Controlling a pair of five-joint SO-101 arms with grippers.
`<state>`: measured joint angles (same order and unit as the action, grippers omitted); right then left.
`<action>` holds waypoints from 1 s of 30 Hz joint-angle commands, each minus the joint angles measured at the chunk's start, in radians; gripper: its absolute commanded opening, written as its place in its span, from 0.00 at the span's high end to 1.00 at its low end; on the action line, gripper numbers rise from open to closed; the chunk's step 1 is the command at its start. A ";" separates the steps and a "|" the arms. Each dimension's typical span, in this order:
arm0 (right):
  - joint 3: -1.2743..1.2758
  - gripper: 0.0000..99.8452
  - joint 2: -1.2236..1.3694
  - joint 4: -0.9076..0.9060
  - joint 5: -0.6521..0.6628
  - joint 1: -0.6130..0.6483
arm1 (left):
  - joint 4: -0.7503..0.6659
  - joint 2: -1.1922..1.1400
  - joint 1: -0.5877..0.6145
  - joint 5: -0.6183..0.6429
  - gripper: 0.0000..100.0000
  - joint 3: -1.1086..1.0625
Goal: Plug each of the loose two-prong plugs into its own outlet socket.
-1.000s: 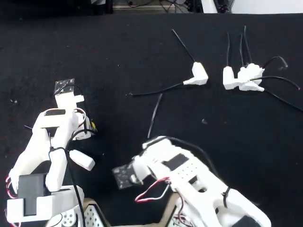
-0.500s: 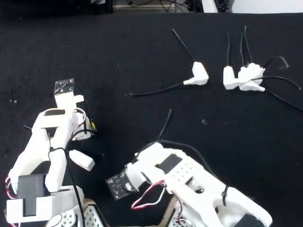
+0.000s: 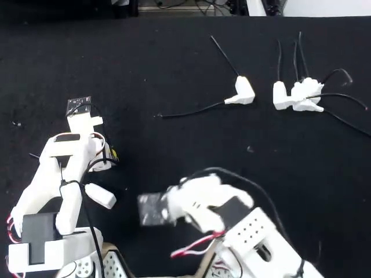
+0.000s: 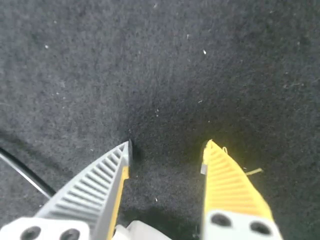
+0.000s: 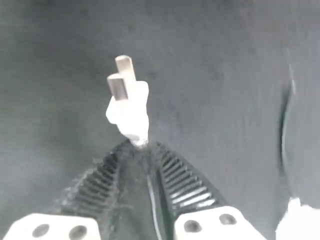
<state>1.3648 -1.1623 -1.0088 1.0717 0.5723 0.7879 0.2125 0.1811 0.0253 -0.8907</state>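
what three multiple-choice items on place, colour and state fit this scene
1. Where on the black cloth table lies the cluster of white plastic pieces? A by the left arm B far side, rightward C in a gripper
2. The left gripper's fingers are: A both black B both red C grey and yellow
3. The right gripper is: A shut on a white two-prong plug B open C gripping a red block
B: high view's far right. C: left wrist view shows both colours. A: fingers pinch the plug's rear.
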 commanded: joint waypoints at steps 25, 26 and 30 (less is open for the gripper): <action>-0.269 0.99 0.636 -0.021 -0.368 -0.216 | -0.006 0.000 -0.004 0.002 0.77 -0.001; -0.266 0.99 0.659 -0.012 -0.371 -0.216 | -0.005 0.000 -0.004 0.002 0.77 -0.001; -0.263 0.99 0.727 -0.046 -0.334 -0.219 | -0.005 0.000 -0.004 0.002 0.77 -0.002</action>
<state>1.1362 -0.4657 -1.0457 0.7219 0.3376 0.7879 0.2125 0.1811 0.0253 -0.8907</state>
